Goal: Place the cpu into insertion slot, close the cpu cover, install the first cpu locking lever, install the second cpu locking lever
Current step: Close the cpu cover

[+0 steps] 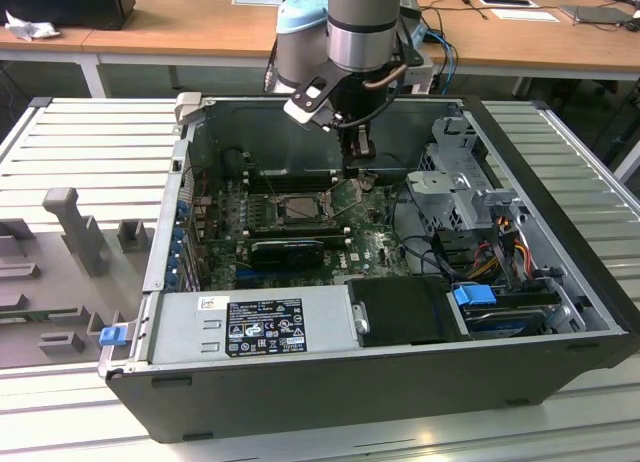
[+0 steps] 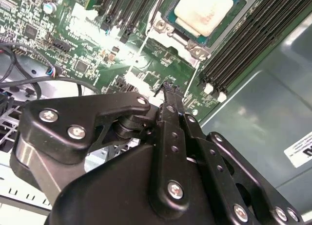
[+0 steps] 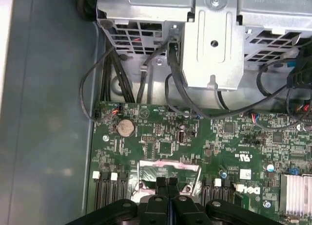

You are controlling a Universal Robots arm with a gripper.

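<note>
Ribbed grey metal counter (image 1: 80,142) carries an open black computer case (image 1: 400,382). Mid-frame in the exterior view, the small silvery-topped square cpu (image 1: 300,209) sits in the dark metal-rimmed insertion slot (image 1: 280,210), thin silver-grey cpu cover (image 2: 178,37) seemingly raised, lever steps apparently left. The black gripper (image 2: 169,86) hovers beside, jaws together.

Exterior view — set high and well back, looking obliquely down into the open computer case (image 1: 400,382), with desks (image 1: 200,32) far behind. Both wrist views sit close above the motherboard (image 3: 219,137), sighting past the gripper (image 3: 168,182). The first faces the drive cage (image 3: 214,40), the second the cpu (image 2: 202,10) — all three views share the board.
</note>
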